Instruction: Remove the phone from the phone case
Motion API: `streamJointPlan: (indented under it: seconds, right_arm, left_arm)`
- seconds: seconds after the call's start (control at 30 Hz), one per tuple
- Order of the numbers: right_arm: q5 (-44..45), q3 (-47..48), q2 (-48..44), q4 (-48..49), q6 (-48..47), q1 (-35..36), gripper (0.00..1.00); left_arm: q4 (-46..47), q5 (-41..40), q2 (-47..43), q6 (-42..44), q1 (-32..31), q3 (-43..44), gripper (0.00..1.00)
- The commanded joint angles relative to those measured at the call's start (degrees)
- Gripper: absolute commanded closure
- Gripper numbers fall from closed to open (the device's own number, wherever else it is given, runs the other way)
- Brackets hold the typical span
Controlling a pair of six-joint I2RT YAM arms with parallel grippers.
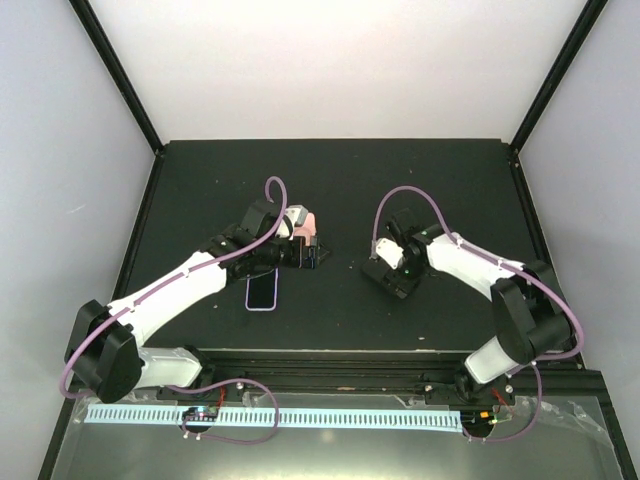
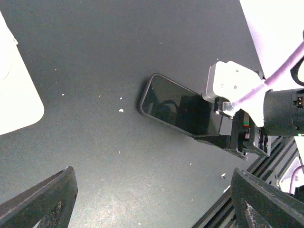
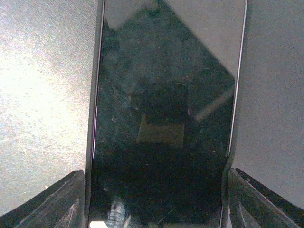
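so my left pincer [image 1: 308, 252] is down low over the matte black tabletop [image 1: 200, 180]. salmon-pink rounded phone case [image 1: 306, 222] just beyond it, flat black lilac-rimmed phone [image 1: 262, 292] lying on the near side of it, leftward. my right pincer [image 1: 392, 278] is well off to its right.

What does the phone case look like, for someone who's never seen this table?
In the top view, find the black table and follow the left arm out to its hand. The phone case peeks out just past that hand, on the far side. It is the only salmon-pink thing; the dark lilac-rimmed slab lies nearer the arm bases.
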Motion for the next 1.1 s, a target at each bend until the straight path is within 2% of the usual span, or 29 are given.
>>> streamJointPlan:
  seconds: [0.0,0.2,0.27,0.3,0.33,0.67,0.93,1.07]
  right_arm:
    - [1.61,2.75,2.78,-1.43,-0.67,-0.17,0.42]
    - [1.68,5.55,6.11,-1.16,0.55,-0.22,0.37]
    - [2.62,6.31,7.17,-1.10,1.33,-0.25,0.26]
    - [3.09,6.52,7.56,-1.08,1.64,-0.27,0.10]
    - [3.03,6.66,7.79,-1.07,1.74,-0.28,0.02]
    - [-2.69,9.94,13.02,-6.00,0.87,-0.28,0.01]
    - [2.52,10.48,17.20,-7.66,4.23,-0.19,0.06]
    - [-0.03,10.96,14.93,-9.21,4.33,-0.19,0.04]
  left_arm:
    - [-2.28,-0.68,-0.71,2.16,-0.10,0.84,0.10]
    - [-2.94,-0.85,-1.28,2.94,-0.09,0.77,0.10]
    - [-2.78,-1.17,-1.73,2.97,-0.05,0.39,0.09]
    - [-2.60,-1.27,-2.00,2.91,-0.06,0.18,0.09]
    - [-2.59,-1.41,-2.22,2.96,-0.10,-0.05,0.09]
    - [-2.18,-1.49,-2.27,3.47,-0.13,-1.17,0.08]
    - [-1.81,-1.19,-1.56,3.72,-0.13,-1.53,0.08]
    - [-1.85,-1.28,-1.47,3.92,-0.07,-1.54,0.07]
